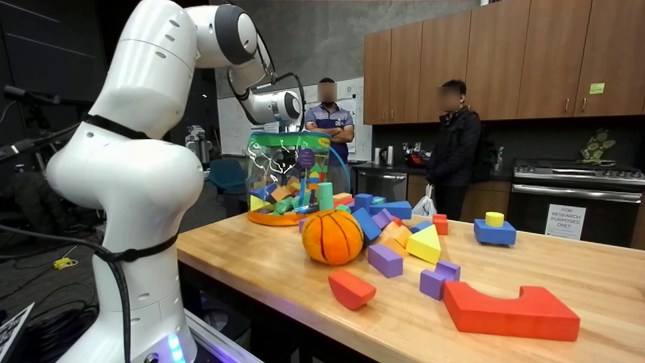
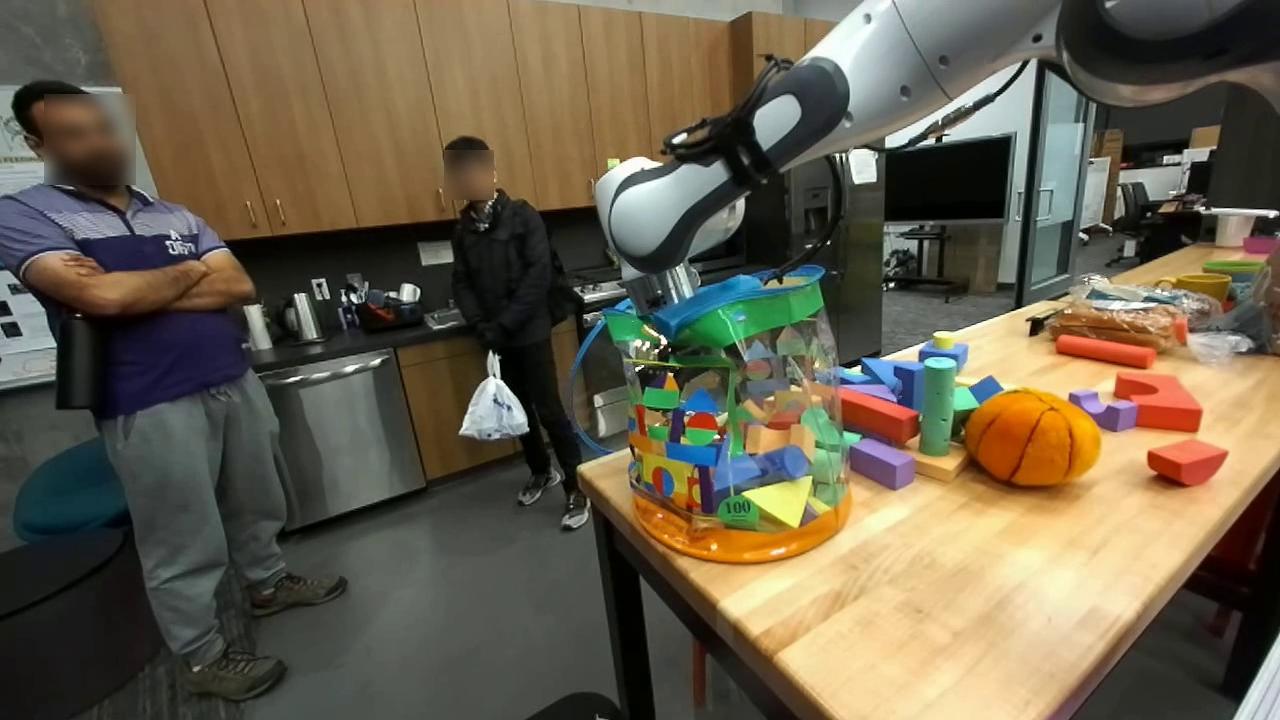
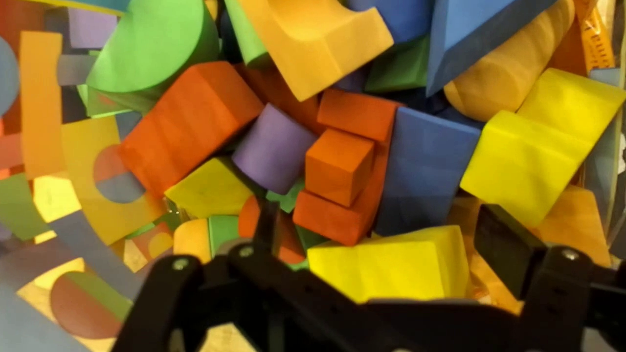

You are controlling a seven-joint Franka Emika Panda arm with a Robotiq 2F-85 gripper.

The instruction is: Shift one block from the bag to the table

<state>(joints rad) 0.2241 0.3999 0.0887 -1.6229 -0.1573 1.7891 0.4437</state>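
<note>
The clear bag stands upright at the table's end in both exterior views, with a green rim [image 1: 289, 140] [image 2: 770, 322] and an orange base. Many multicoloured blocks lie inside. The light wood table [image 1: 272, 262] also shows in an exterior view [image 2: 930, 590]. The arm reaches down through the bag's open top, so the gripper is mostly hidden there. In the wrist view my gripper [image 3: 387, 237] is open above the blocks. A yellow block [image 3: 386, 266] lies between its fingers, with a gap on each side. A blue block [image 3: 425, 171] and an orange cube [image 3: 340, 166] lie just beyond.
Outside the bag, an orange ball [image 1: 332, 237] [image 2: 1035, 437] and a heap of loose blocks lie close by. A green cylinder [image 2: 938, 405] stands beside the bag. A red arch block [image 1: 509, 315] lies farther along. Two people stand beyond the table.
</note>
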